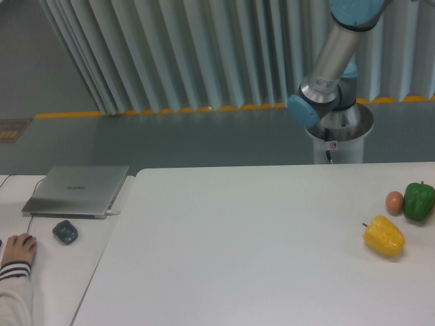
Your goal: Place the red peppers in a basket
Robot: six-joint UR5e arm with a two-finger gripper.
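Note:
No red pepper shows in the camera view, and no basket shows either. Only part of the robot arm (331, 61) is visible at the top right, behind the table; its gripper is out of view. A yellow bell pepper (384, 236) lies on the white table (238, 251) at the right. A green bell pepper (419, 200) stands behind it at the right edge, with a brown egg (394, 202) just to its left.
A closed grey laptop (77, 190) lies on a second table at the left, with a small dark device (65, 232) in front of it. A person's hand (18, 250) rests at the far left edge. The arm's white pedestal (338, 139) stands behind the table.

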